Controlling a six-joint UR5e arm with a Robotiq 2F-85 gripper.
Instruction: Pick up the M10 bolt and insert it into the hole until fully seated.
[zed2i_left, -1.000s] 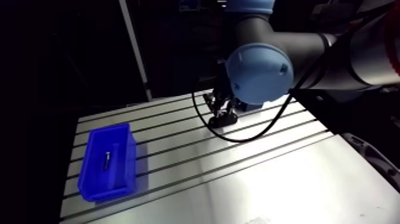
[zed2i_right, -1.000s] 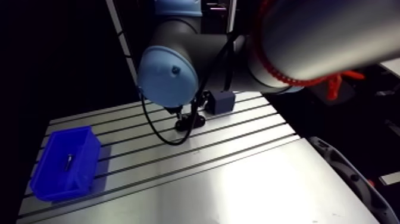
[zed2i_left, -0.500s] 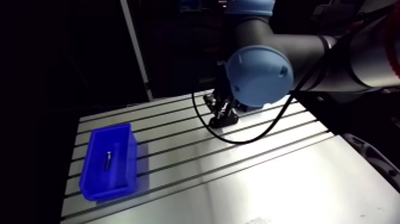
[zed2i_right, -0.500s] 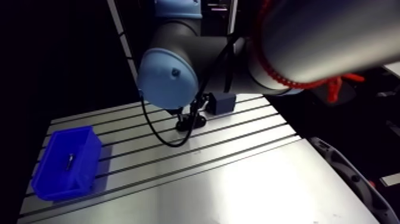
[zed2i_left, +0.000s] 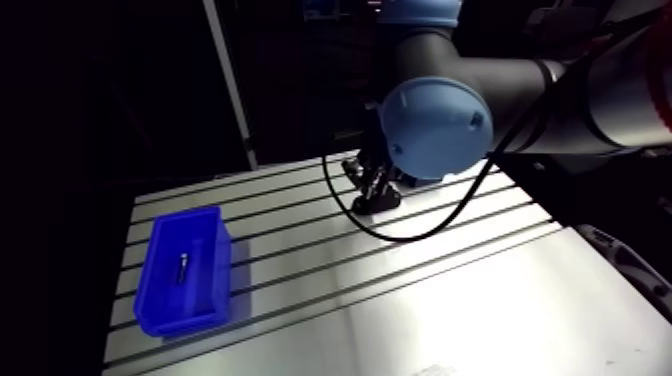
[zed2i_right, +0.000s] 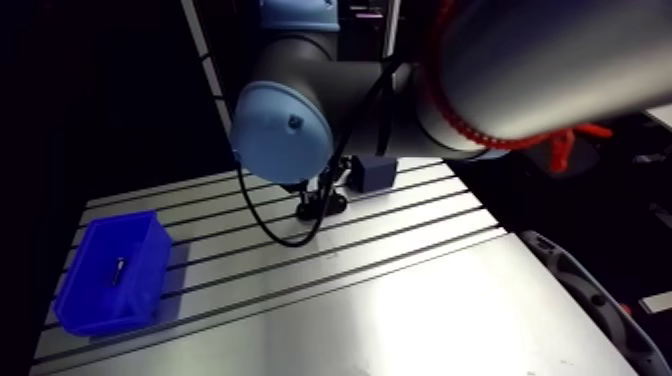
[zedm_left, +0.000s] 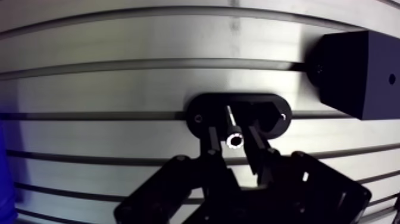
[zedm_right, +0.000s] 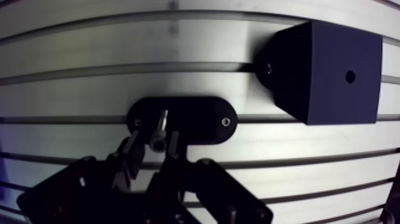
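End effector (zedm_right: 153, 146), in the wrist view, is clamped on the M10 bolt (zedm_left: 233, 140), its two dark fingers (zedm_left: 212, 143) pressing the fastener from either side just under the head. The bolt's socket head faces the camera and its shank runs away from the fingers, slightly tilted, toward a black oval plate (zedm_left: 205, 110) that lies flat on the slotted aluminium table (zedm_left: 119, 77). The shank's tip is over the middle of the plate; whether it has entered an opening there cannot be told. A black block (zedm_right: 324, 71) stands on the table ahead of and to one side of the plate, near it but not touching, with a slot running between them.

From the arm view, the end effector hangs low over the plate at the far part of the table, mostly hidden behind the light-blue joint cap (zed2i_left: 436, 125). The block sits just beyond it. Well apart, near the table's opposite edge, stands a blue bin (zed2i_left: 185, 315) with one small dark fastener (zed2i_left: 181, 268) lying on its floor.
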